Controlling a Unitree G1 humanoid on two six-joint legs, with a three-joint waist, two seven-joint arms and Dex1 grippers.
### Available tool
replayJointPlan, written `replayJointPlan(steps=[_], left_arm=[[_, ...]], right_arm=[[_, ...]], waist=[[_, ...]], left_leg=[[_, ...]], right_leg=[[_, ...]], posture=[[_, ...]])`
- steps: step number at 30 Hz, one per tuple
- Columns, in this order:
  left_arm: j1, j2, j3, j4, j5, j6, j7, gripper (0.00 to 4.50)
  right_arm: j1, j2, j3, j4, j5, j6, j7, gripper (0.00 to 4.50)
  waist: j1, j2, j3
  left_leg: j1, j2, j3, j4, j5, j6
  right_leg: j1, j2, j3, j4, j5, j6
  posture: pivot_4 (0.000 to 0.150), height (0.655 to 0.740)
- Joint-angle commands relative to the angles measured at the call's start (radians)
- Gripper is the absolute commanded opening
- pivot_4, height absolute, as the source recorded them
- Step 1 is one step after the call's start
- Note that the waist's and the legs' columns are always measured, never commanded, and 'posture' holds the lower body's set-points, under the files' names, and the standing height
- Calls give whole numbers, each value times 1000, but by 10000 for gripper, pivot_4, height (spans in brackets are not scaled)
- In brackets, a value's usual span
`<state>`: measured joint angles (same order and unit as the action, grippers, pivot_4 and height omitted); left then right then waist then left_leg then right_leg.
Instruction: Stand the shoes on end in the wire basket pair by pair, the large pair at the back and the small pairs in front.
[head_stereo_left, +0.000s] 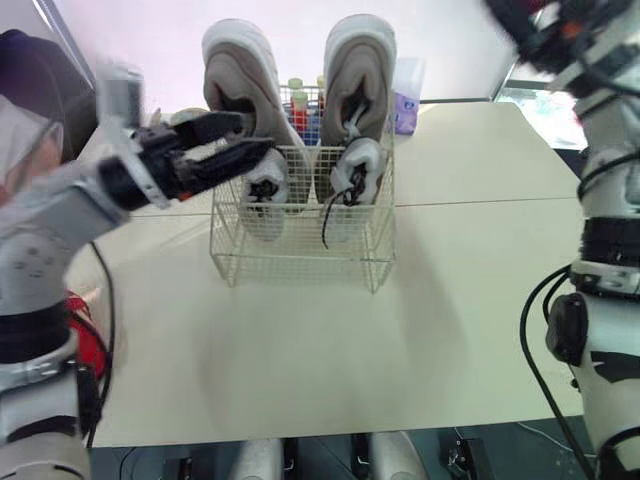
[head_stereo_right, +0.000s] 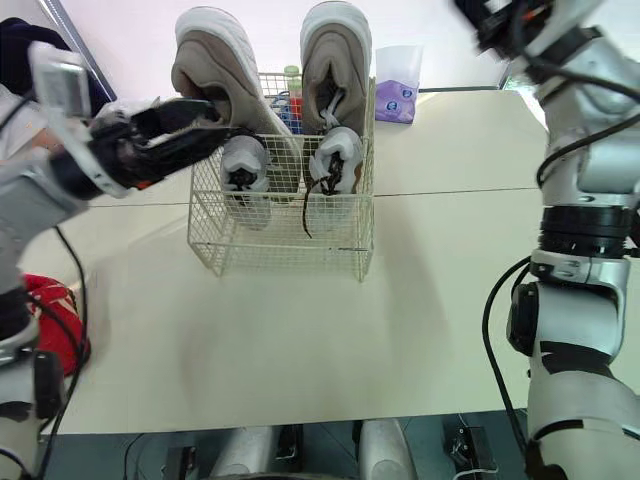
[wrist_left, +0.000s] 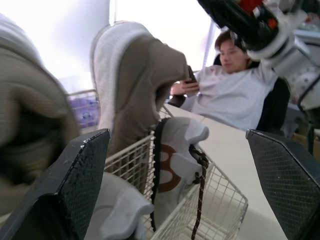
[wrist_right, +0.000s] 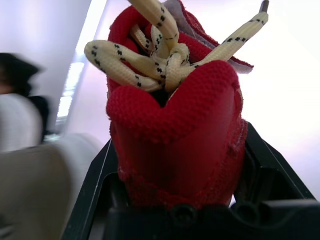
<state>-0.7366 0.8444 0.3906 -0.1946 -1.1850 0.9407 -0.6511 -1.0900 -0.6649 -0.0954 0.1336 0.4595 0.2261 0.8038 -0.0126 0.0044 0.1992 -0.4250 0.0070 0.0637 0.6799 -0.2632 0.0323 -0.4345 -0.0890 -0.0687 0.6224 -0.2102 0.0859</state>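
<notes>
Placement of a small red shoe, clamped heel-down between the fingers of the right gripper and held high over the far right of the table, well apart from the wire basket. The large pair stands on end along the back of the basket, with a small grey pair upright just in front of it and a black lace trailing over the wire. The strip of basket nearest the robot looks free, though the mesh makes this hard to confirm. The left gripper hovers with fingers spread wide at the left small grey shoe; whether it touches cannot be told. To do this step well, the red shoe should come down vertically into that front strip, one end first, with its loose cream laces kept inside the rim so they do not snag. The left gripper should either steady the grey pair or draw aside, since a sideways approach could tip the standing shoes. A person sits beyond the table
</notes>
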Motion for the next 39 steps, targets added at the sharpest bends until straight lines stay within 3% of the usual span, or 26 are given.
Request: replayJointPlan(steps=[1,4,14,23,26,33,35,37,39], left_arm=[[-38,72,118,55,-142,74,5,45000],[-28,104,154,78,-274,146,54,45000],[-19,76,129,25,-391,136,143,45000],[-38,33,42,29,-412,126,172,45000],[-48,16,24,46,-404,121,166,36679],[-49,-37,21,38,-397,86,177,4526],[-49,-67,23,26,-392,61,198,2835],[-42,-104,28,9,-396,36,220,2835],[-19,-145,31,-31,-392,6,244,2835]], right_arm=[[-12,-4,24,-175,96,78,111,19296],[-12,10,49,-207,132,107,187,19296],[-11,87,119,-166,79,63,281,19296],[19,113,158,-206,2,-15,311,19296],[33,110,173,-223,-27,-35,318,19296],[43,105,165,-259,-35,5,291,19296],[47,106,156,-264,-34,20,273,19296],[50,102,142,-259,-28,39,261,30025],[48,104,99,-238,-9,76,220,37630]], waist=[[6,-1,0],[15,-3,0],[20,-5,-1],[19,-5,-1],[18,-5,0],[18,-6,0],[20,-6,0],[22,-6,0],[22,-6,0]], left_leg=[[0,0,-1,0,0,-1],[-1,-3,-1,2,0,-1],[0,-8,-2,3,3,-6],[0,-9,-2,3,3,-6],[0,-9,-2,3,3,-6],[0,-9,-2,3,4,-7],[0,-9,-2,3,4,-7],[0,-9,-2,3,4,-7],[0,-9,-2,3,4,-7]], right_leg=[[0,0,0,0,0,0],[1,-3,0,0,0,0],[2,-8,0,2,0,1],[1,-8,0,4,0,1],[1,-8,0,4,0,1],[1,-8,0,4,0,1],[1,-8,0,4,0,1],[1,-8,0,4,0,1],[1,-8,0,4,0,1]], posture=[[1500,7400],[1500,7400],[1500,7400],[1500,7400],[1500,7400],[1500,7400],[1500,7400],[1500,7400],[1500,7400]])
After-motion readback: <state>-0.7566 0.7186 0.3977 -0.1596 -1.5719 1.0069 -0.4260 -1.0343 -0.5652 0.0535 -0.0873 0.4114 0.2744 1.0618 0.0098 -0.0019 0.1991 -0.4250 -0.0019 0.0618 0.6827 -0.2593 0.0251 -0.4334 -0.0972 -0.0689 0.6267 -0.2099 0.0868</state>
